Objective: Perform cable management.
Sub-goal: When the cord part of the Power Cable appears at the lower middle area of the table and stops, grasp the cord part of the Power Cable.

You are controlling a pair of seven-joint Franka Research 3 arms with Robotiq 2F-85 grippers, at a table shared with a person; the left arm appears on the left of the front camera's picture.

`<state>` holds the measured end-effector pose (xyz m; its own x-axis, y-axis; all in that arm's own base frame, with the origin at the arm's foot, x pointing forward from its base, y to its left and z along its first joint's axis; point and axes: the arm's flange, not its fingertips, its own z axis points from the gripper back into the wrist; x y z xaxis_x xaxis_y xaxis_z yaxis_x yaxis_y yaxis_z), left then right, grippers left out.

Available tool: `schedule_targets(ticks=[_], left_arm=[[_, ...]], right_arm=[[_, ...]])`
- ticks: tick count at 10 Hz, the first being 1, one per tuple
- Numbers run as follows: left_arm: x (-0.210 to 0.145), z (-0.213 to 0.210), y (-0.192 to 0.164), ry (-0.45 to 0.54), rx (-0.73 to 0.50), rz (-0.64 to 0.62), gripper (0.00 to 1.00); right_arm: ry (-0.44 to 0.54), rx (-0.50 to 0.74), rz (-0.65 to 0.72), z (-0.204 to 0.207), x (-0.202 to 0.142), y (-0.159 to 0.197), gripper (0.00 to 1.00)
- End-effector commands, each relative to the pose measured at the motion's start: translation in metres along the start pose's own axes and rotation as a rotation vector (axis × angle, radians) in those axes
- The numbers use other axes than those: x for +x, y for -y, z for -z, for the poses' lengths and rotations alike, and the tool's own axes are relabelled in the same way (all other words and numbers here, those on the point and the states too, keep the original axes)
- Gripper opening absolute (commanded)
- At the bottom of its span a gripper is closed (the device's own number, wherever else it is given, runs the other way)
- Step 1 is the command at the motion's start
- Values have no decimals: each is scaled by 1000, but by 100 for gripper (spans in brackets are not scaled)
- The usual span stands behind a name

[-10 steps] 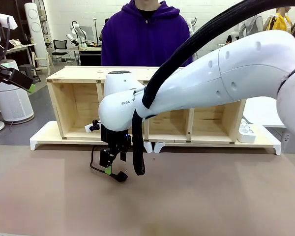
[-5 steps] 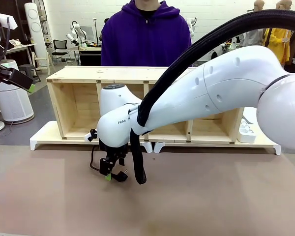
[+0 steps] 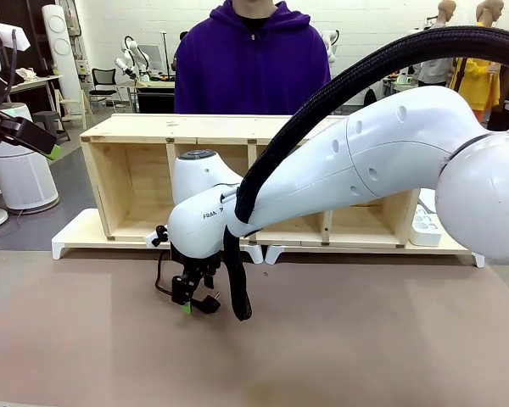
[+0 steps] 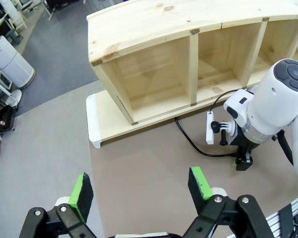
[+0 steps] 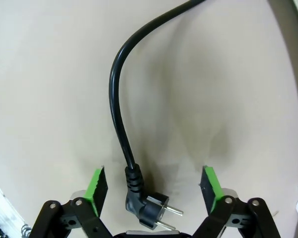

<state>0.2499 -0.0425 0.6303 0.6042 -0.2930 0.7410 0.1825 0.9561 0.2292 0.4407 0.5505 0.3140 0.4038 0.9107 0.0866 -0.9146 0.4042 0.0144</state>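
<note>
The cable (image 5: 116, 119) lies on the brown table (image 3: 365, 356), in front of the left part of the wooden shelf (image 3: 136, 178), and its cord makes a small loop just left of the right gripper (image 3: 187, 298). At the far left, the left gripper (image 4: 139, 187) hangs high above the table edge, well apart from the cable, with its two green pads wide apart and nothing between them. In the right wrist view the right gripper (image 5: 153, 184) is low over the table with its fingers spread. The round plug (image 5: 149, 208) lies between them with its two pins pointing to one side, and neither pad touches it. A person in a purple hoodie (image 3: 250, 64) stands behind the shelf. At the right end of the shelf's white base rests a white power strip (image 3: 426, 225).
</note>
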Motion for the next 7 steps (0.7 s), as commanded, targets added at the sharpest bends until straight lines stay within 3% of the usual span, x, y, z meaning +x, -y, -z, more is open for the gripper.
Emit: schedule_targets(ticks=[1,2,3,4,5,6,7], left_arm=[[2,1,0,12,3,4,100],[2,1,0,12,3,4,100],[2,1,0,12,3,4,100],[2,1,0,12,3,4,100],[2,1,0,12,3,4,100],[2,1,0,12,3,4,100],[2,1,0,12,3,4,100]], right_arm=[[-9,-36,11,0,2,0,81],[-16,-40,6,0,2,0,62],[-17,-40,6,-1,2,1,75],[-17,-44,7,-1,2,1,43],[-18,-41,8,-1,1,1,56],[-18,-41,12,-1,1,1,24],[-16,-40,16,-2,1,2,37]])
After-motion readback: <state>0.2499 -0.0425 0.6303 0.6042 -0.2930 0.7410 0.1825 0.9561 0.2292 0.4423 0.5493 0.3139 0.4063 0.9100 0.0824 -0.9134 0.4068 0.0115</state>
